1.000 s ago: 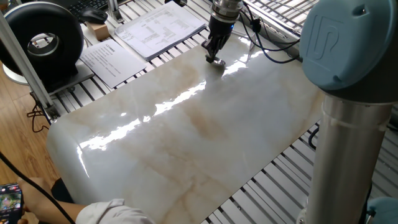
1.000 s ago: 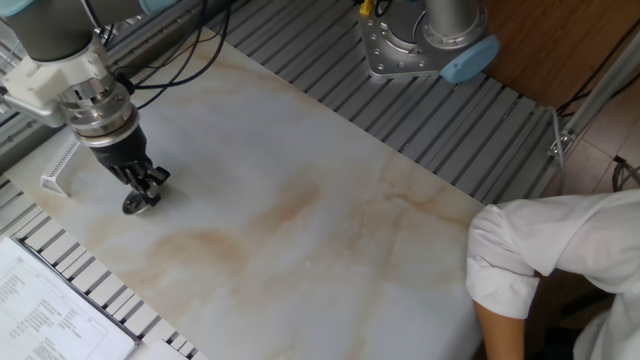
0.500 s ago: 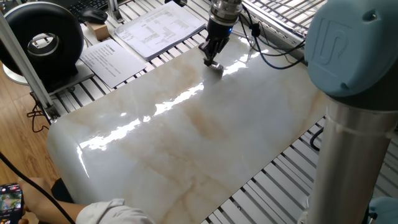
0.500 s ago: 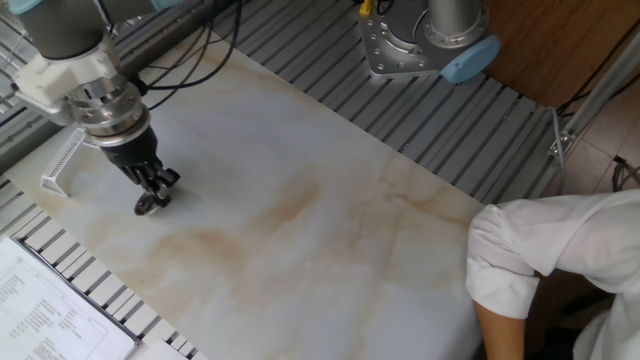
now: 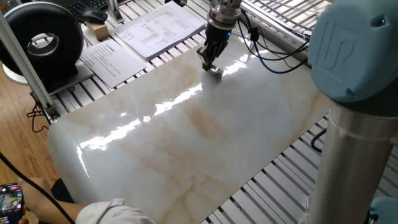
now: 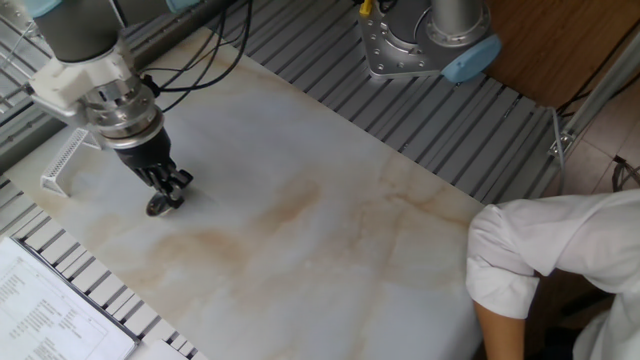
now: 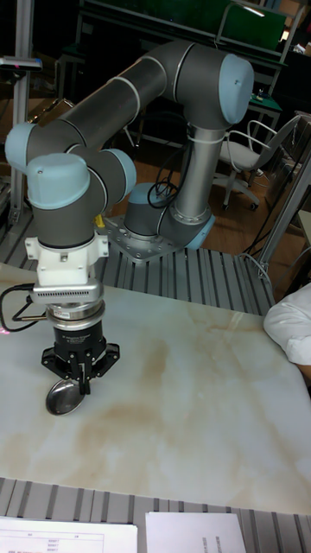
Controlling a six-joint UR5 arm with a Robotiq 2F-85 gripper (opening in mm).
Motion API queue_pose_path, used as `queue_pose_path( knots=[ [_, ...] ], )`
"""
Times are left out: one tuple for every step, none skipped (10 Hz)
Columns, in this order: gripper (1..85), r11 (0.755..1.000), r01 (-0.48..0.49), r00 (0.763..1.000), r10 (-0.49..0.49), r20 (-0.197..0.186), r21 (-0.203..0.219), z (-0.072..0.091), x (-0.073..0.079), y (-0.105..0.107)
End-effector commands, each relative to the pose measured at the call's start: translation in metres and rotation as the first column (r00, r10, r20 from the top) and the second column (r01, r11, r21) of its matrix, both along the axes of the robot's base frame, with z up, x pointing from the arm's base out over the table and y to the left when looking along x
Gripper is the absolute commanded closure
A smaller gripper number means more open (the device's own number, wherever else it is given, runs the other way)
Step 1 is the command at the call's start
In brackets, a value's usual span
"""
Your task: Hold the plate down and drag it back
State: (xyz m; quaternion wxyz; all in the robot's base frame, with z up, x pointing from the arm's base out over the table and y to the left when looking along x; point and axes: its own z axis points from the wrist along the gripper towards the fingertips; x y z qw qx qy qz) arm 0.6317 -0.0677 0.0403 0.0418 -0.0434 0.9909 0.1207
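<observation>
A glossy pale marble-patterned slab [image 5: 205,130] lies over a bench of grey metal slats [image 6: 440,110], the arm's base bolted at the slab's far side in the tall fixed view. The grey and pale-blue jointed robot arm [image 7: 164,95] reaches down to the slab's corner nearest the printed paper sheets [image 5: 158,28].

There its black two-finger gripper [image 7: 79,380] points down at a slight tilt, fingers drawn close together, tips resting on the small round shiny silver metal plate [image 7: 62,397]; whether they pinch the rim or only press on it cannot be told.

The plate looks light, stiff and thin, and metal on polished stone should slide readily, so I judge that downward pressure near its centre will steer it better than a grip on the shallow rim; pressing off-centre risks tipping or spinning it.

A black round reel-like device [image 5: 46,40] stands beyond the slab's edge, well apart. A person's white sleeve [image 6: 540,270] rests at the opposite end of the slab. A small white ribbed bracket [image 6: 62,165] sits near the gripper. None of these lies on the open marble between plate and arm base.
</observation>
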Motion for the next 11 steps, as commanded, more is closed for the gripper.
queue_pose_path(
  knots=[
    [84.7,0.998,0.054,0.999,-0.054,0.001,0.028,0.004,-0.009,0.031],
    [84.7,0.997,0.069,0.998,-0.069,0.003,0.04,0.004,-0.012,0.042],
    [84.7,0.995,0.084,0.996,-0.085,0.008,0.045,0.003,-0.013,0.052],
    [84.7,0.995,0.089,0.996,-0.089,0.009,0.036,0.004,-0.013,0.053],
    [84.7,0.997,0.075,0.997,-0.076,0.011,0.029,0.006,-0.01,0.044],
    [84.7,0.998,0.049,0.999,-0.049,-0.006,0.039,0.01,-0.011,0.038],
    [84.7,0.999,0.013,1.0,-0.012,-0.018,0.043,0.01,-0.016,0.04],
    [84.7,0.998,-0.004,1.0,0.006,-0.024,0.063,0.012,-0.019,0.045],
    [84.7,0.997,0.006,1.0,-0.004,-0.016,0.078,0.013,-0.016,0.048],
    [84.7,0.997,0.035,0.999,-0.034,-0.008,0.07,0.01,-0.016,0.055],
    [84.7,0.995,0.068,0.998,-0.069,0.004,0.07,0.006,-0.021,0.076]
  ],
)
